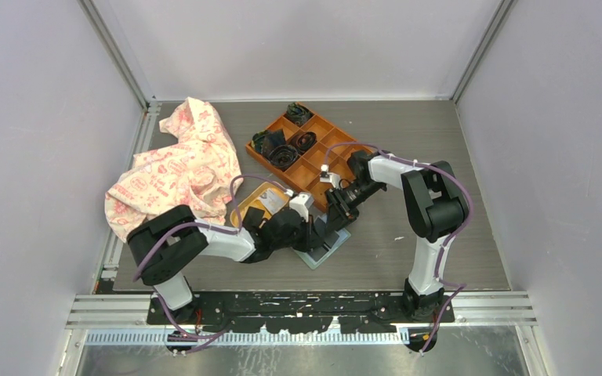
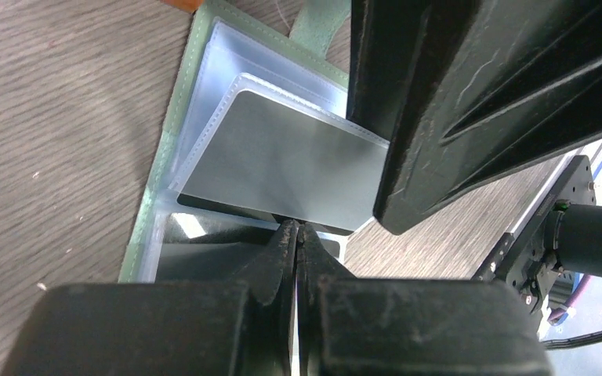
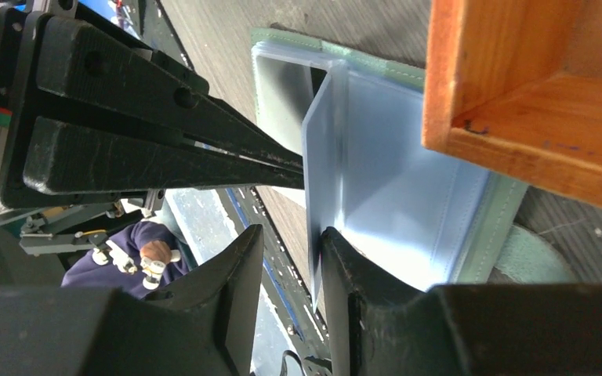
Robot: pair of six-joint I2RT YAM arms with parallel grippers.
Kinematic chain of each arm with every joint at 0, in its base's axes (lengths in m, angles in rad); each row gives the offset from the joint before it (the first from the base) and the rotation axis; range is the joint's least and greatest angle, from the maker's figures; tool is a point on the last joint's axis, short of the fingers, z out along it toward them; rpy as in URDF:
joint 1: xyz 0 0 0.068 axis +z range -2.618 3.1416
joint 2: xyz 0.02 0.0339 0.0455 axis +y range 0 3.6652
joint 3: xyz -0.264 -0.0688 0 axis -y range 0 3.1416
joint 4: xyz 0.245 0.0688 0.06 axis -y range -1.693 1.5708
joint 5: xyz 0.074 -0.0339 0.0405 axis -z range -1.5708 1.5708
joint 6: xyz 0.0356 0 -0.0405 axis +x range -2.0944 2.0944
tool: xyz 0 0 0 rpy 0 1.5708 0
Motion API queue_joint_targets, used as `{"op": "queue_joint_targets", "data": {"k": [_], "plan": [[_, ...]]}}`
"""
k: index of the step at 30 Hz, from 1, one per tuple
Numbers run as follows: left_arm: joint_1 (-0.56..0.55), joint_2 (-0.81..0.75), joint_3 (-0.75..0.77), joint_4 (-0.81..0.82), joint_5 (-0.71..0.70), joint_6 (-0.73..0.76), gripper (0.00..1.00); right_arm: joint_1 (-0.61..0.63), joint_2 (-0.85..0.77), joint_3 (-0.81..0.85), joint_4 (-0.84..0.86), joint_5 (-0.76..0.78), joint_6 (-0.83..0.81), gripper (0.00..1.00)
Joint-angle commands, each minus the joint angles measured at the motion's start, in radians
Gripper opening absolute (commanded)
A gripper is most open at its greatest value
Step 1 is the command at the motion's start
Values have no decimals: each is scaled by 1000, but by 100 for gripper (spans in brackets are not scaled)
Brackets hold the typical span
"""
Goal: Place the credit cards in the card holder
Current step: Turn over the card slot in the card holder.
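The card holder (image 1: 327,249) lies open on the tabletop (image 1: 465,242), at six o'clock from the orange tray (image 1: 313,168). The left hand (image 2: 294,231) is closed, pinching the grey card (image 2: 282,157). The right hand (image 3: 291,233) stands partly open around an upright clear sleeve (image 3: 321,180).

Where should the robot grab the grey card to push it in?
Grip the grey card by its near edge, the bare one poking out. Come in low from that side: it stands tilted up, and its far part is already inside the clear sleeve of the holder.
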Motion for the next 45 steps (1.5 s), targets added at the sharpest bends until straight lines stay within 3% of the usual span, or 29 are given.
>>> {"op": "queue_joint_targets", "data": {"k": [1,7,14,23,28,33,38,42,45], "plan": [[5,35,-12,98,-15,28,0,14,-23,14,31,50,28,39],[9,18,-46,167,-28,39,3,46,-93,-9,92,167,61,33],[9,-130,-126,164,-53,48,13,96,-178,-26,147,291,86,12],[9,-465,-249,-61,-141,78,21,155,-293,-73,213,471,91,8],[12,-698,-303,-239,-217,85,31,240,-290,-65,201,541,65,13],[13,-932,-352,-404,-281,75,35,311,-294,-49,159,455,30,32],[12,-1133,-398,-519,-313,53,40,341,-287,-37,139,401,19,39],[14,-1213,-415,-552,-319,45,43,343,-271,-9,87,273,-21,43],[13,-1205,-405,-550,-314,54,48,341,-283,3,75,260,-44,43]]}}
